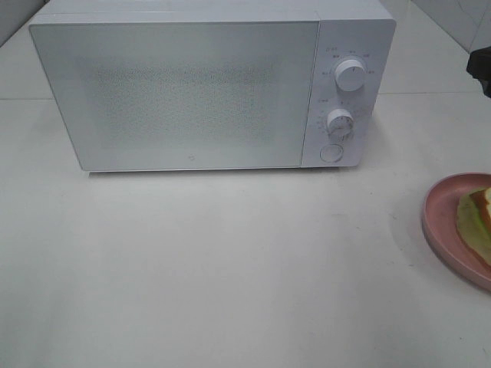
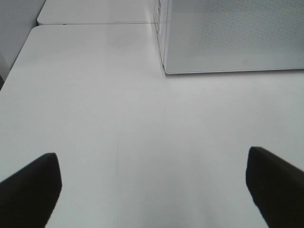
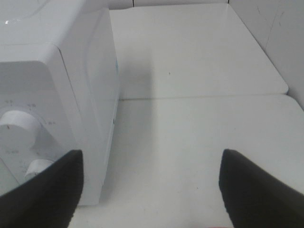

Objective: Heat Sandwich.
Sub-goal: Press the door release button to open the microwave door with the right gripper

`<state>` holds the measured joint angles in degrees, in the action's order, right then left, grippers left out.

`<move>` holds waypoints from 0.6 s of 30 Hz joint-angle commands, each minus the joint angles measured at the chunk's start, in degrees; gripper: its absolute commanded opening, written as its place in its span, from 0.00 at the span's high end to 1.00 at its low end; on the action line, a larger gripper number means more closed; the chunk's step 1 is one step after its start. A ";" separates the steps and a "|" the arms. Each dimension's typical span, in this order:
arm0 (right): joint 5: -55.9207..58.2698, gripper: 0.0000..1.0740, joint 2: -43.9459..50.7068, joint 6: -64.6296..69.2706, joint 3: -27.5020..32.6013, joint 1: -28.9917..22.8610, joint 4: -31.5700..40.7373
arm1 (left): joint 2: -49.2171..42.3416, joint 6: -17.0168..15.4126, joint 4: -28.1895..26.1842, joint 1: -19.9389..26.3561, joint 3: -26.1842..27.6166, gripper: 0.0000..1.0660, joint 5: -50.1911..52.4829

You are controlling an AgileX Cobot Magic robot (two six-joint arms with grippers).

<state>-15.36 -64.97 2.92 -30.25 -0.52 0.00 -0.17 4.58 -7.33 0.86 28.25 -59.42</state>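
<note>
The left pincer [image 2: 152, 159] is spread wide with nothing between its fingers. It hangs over bare worktop [image 2: 118, 95], out from the microwave's [image 2: 228, 38] front corner on the end away from the controls. The right pincer [image 3: 152, 154] is also wide and empty, and it sits just off the microwave's control-panel end.

The sandwich [image 1: 477, 218] lies on a pink plate [image 1: 439, 222], out past the microwave's control-panel end and forward of its front face. The high view cuts off part of both. White bread, tan crust and a greenish filling show. Neither pincer is touching it.

The microwave's door [image 1: 176, 96] is shut, so the task looks barely begun and opening the door seems to be the step in hand. The round button [image 1: 331, 152] sits under the two dials at the foot of the panel. It is probably the door release, and the right pincer is the nearer one to press it.

- Bring one finger square onto the button, staying clear of the lower dial [image 1: 339, 123] just above it.
- Push straight in so the microwave does not slide back on the worktop.
- The hinge is probably on the end away from the controls, so hold the left pincer outside the door's swing.
- Leave the plate alone until the door stands fully open.
</note>
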 commanded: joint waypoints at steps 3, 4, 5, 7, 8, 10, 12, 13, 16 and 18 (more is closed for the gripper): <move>-11.52 0.29 -2.52 -2.92 2.98 -1.78 2.12 | -1.60 -0.23 -0.23 -0.06 -0.11 0.03 0.52; -11.52 0.29 -2.52 -2.92 2.98 -1.78 2.12 | -1.60 -0.23 -0.23 -0.06 -0.11 0.03 0.52; -15.47 0.29 -4.07 -6.07 4.07 -4.30 4.93 | -1.60 -0.23 -0.23 -0.06 -0.11 0.03 0.52; -18.91 0.29 -5.79 -8.82 4.98 -6.82 8.42 | -1.60 -0.23 -0.23 -0.06 -0.11 0.03 0.52; -18.91 0.29 -5.79 -8.82 4.98 -6.82 8.42 | -1.60 -0.23 -0.23 -0.06 -0.11 0.03 0.52; -24.12 0.29 -8.19 -12.32 6.53 -10.94 15.41 | -1.60 -0.23 -0.23 -0.06 -0.11 0.03 0.52; -29.22 0.29 -10.08 -15.24 7.79 -14.44 20.97 | -1.60 -0.23 -0.23 -0.06 -0.11 0.03 0.52; -29.22 0.29 -10.08 -15.24 7.79 -14.44 20.97 | -1.60 -0.23 -0.23 -0.06 -0.11 0.03 0.52; -34.09 0.29 -11.63 -16.90 9.22 -18.68 26.99 | -1.60 -0.23 -0.23 -0.06 -0.11 0.03 0.52; -36.78 0.29 -12.83 -18.16 10.03 -21.66 30.25 | -1.60 -0.23 -0.23 -0.06 -0.11 0.03 0.52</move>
<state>-48.99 -77.35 -13.46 -20.74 -20.17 26.81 -0.17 4.58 -7.33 0.86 28.25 -59.42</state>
